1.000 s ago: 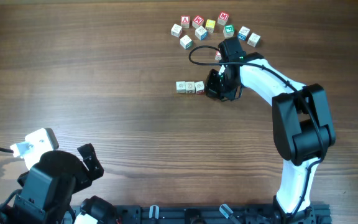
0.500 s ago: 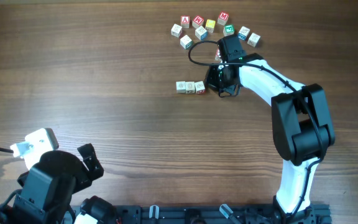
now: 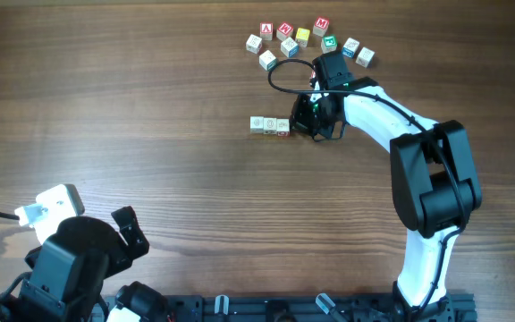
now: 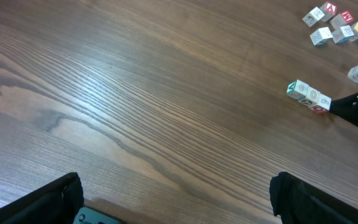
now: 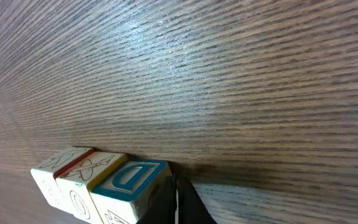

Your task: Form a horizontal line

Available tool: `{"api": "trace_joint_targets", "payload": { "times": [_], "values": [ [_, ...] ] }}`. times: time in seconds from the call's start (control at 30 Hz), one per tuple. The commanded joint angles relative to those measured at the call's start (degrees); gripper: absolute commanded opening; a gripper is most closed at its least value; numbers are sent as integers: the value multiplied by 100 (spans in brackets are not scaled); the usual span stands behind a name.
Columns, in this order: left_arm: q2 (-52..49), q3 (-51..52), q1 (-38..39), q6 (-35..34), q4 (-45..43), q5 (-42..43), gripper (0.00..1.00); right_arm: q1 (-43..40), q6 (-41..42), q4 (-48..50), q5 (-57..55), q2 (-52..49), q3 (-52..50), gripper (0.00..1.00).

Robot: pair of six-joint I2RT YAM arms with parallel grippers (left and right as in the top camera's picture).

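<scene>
The horizontal line [image 3: 269, 126] is a short row of three pale letter cubes set edge to edge on the wooden table. It also shows in the left wrist view [image 4: 309, 97] and in the right wrist view [image 5: 95, 180], where the nearest cube has a blue D face. My right gripper [image 3: 305, 120] is shut, with its fingertips [image 5: 178, 202] pressed against the right end of the row. My left gripper [image 4: 176, 199] is open and empty, raised over the table's near left, far from the cubes.
Several loose cubes with colourful letters [image 3: 302, 40] lie scattered at the far side, behind the right arm; they also show in the left wrist view [image 4: 337, 25]. One more cube [image 3: 314, 80] sits by the arm's black cable.
My right gripper has moved left against the row's right end, and the three cubes have slid slightly left with it. The left arm has not moved.
</scene>
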State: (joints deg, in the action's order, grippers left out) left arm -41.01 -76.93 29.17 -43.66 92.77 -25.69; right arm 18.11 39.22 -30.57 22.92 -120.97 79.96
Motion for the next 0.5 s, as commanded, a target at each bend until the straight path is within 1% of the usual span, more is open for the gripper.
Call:
{"api": "trace_joint_targets", "payload": {
  "times": [0.0, 0.1, 0.13, 0.2, 0.27, 0.3, 0.37, 0.4, 0.47],
  "values": [
    [15, 11, -20, -70, -13, -76, 100, 9, -4, 11, -48, -144, -59, 4],
    [15, 11, -22, -70, -13, -76, 100, -4, -7, 68, -1252, -142, -55, 4],
    [15, 11, -20, -70, -13, -76, 100, -20, -24, 136, -1401, -140, -9, 5],
    [15, 11, -20, -70, -13, -76, 100, -35, -103, 107, -1397, -140, 278, 5],
    [15, 11, -20, -70, -13, -76, 100, -15, -581, -105, -1399, -138, 782, 9],
    [15, 11, -20, -70, -13, -76, 100, -13, -693, -192, -1403, -138, 975, 10],
    [15, 11, -20, -72, -13, -76, 100, -7, -776, -317, -1381, -138, 1397, 8],
    [15, 11, -20, -70, -13, -76, 100, 20, -798, -299, -1233, -138, 1541, 5],
    [15, 11, -20, -70, -13, -76, 100, 144, -918, -151, -973, -140, 1611, 5]
  ]
}}
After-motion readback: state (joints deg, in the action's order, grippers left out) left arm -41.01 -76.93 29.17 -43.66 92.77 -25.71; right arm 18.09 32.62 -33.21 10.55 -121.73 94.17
